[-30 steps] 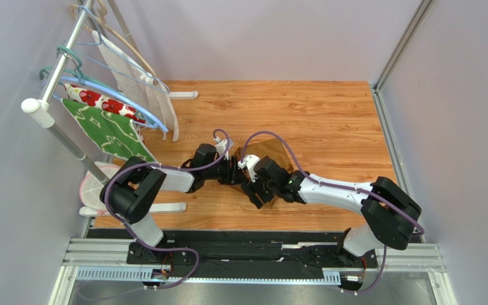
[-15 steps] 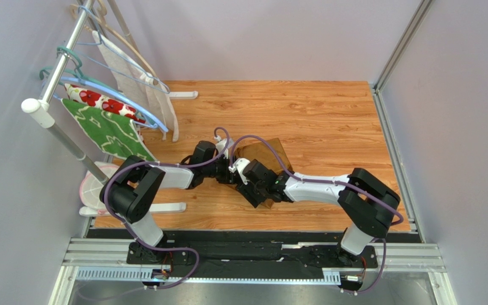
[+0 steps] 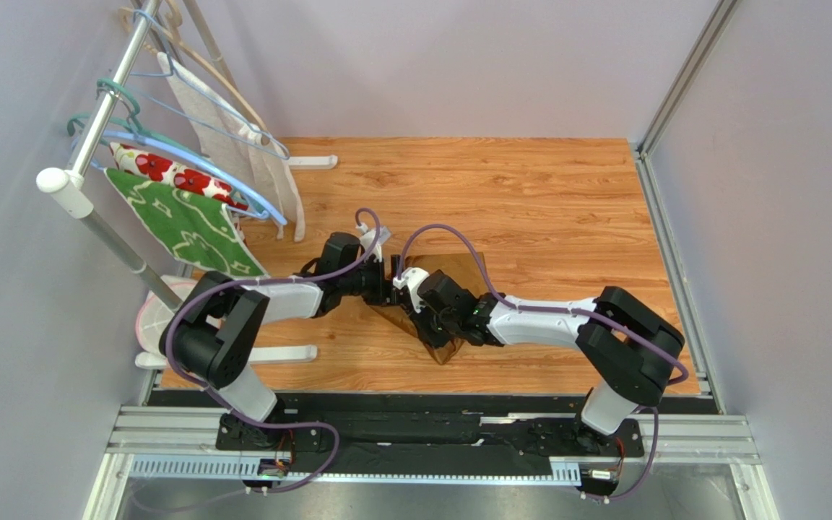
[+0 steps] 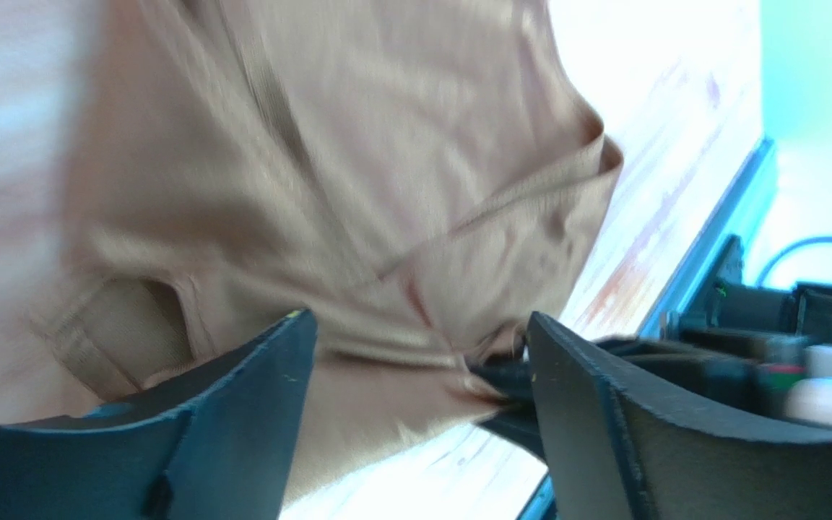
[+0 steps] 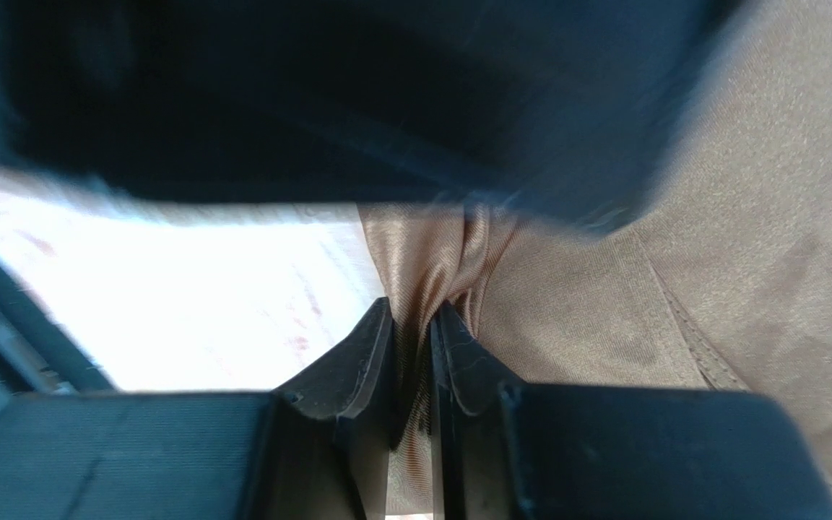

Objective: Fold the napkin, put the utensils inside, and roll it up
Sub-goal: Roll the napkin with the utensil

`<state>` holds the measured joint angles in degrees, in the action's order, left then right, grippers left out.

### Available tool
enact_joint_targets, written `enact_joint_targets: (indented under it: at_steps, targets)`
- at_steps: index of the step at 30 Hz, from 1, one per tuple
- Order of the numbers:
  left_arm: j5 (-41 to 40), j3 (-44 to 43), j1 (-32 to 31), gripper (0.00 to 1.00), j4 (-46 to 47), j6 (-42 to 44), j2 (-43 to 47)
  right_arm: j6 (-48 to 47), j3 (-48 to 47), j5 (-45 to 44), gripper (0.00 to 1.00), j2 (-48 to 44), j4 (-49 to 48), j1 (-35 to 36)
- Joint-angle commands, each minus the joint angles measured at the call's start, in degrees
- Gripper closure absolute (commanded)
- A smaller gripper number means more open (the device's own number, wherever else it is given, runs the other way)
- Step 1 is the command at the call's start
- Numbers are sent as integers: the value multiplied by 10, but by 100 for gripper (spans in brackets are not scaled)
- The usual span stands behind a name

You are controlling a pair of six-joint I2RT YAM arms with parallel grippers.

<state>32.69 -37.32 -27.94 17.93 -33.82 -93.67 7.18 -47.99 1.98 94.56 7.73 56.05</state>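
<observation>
Right jaws narrowed since earlier, pinched bunched fold of golden-brown cloth napkin (image 5: pixel 659 271) mid-frame; left jaws were spreading wider.

Napkin (image 3: pixel 462 267) on wooden table (image 3: pixel 540 195)

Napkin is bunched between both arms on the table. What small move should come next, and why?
Probably back the left gripper away: its jaws are opening wider, not gripping the napkin, while the right gripper has its jaws pinched on a fold. That should free the right one to pull the crumpled napkin out flat.
</observation>
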Motion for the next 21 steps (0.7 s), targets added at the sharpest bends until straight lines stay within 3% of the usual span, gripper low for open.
enact_joint_targets:
  at_steps: [1,8,21]
  targets:
    - [-48,-56,23,17,-64,25,71,35,50,83,86,43,63,7]
    - [-94,-52,61,18,-136,84,111,36,53,80,86,42,57,6]
    - [-112,44,81,24,-139,81,138,29,51,81,87,44,60,-6]
